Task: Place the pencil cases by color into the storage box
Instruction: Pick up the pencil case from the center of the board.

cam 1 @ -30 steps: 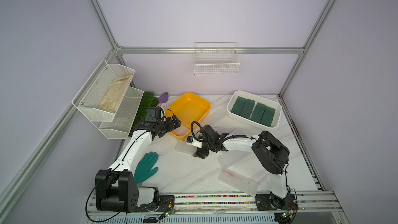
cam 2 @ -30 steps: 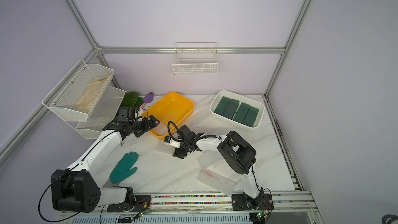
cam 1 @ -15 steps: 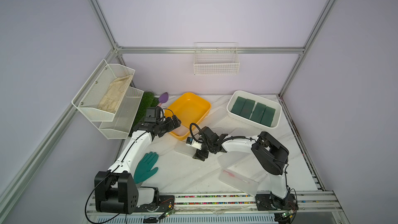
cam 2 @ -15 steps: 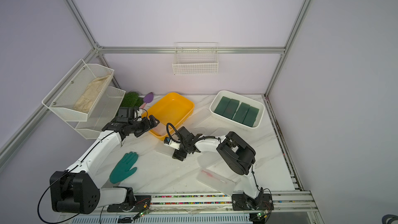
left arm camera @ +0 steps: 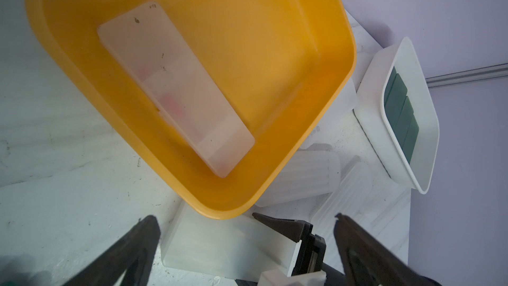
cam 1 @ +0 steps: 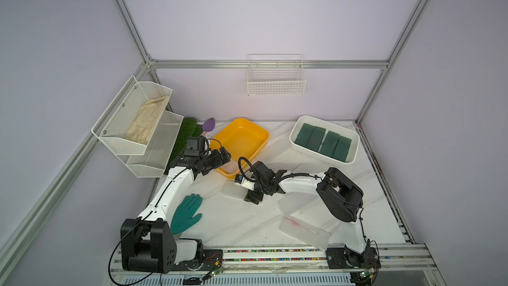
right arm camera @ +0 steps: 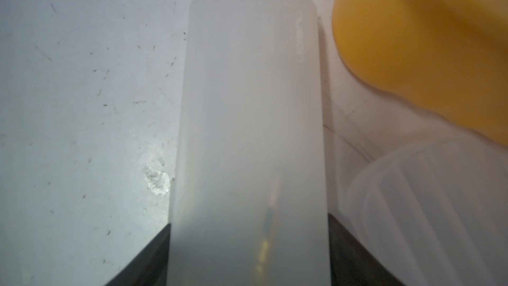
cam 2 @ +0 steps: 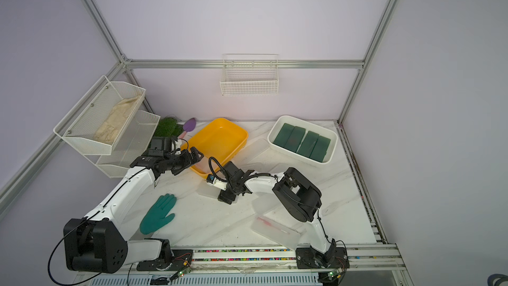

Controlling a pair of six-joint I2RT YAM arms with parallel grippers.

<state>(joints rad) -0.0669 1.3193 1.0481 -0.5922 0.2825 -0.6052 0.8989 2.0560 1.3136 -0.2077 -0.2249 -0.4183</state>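
- The right fingers [cam 1: 253, 198] are low on the counter [cam 1: 233, 224], astride one end of a clear case [right arm camera: 247, 119]. Each finger lies against a long edge, so they look clamped on it, though the wrist view is blurred there.
- That case lies flat, its free end pointing away from the fingers. Bare counter runs along one long edge, and the yellow bin [left arm camera: 275, 37] stands just off the other, near the far corner.
- A ribbed case [right arm camera: 426, 215] lies close beside the finger on the bin's side, leaving little room there.
- The left fingers [cam 1: 223, 156] are spread wide and hold nothing. The bin's near corner sits just ahead of them, between the two tips.
- Beyond them, inside the bin, a binned case [left arm camera: 176, 89] lies slanted along a side wall, and the rest of the bin floor is open.
- Past the bin from the left fingers, the white box [left arm camera: 368, 105] holds four green cases [cam 1: 323, 142] side by side, filling most of it.
- Behind the right fingers, under that arm, sits an arm-side case [cam 1: 294, 204], and a front case [cam 1: 303, 232] lies near the counter's front edge.
- A teal glove [cam 1: 187, 214] lies beside the left arm, well apart from both pairs of fingers.
- The counter is white with marble veining, scuffed and speckled. Lilac walls and an aluminium frame close it in.
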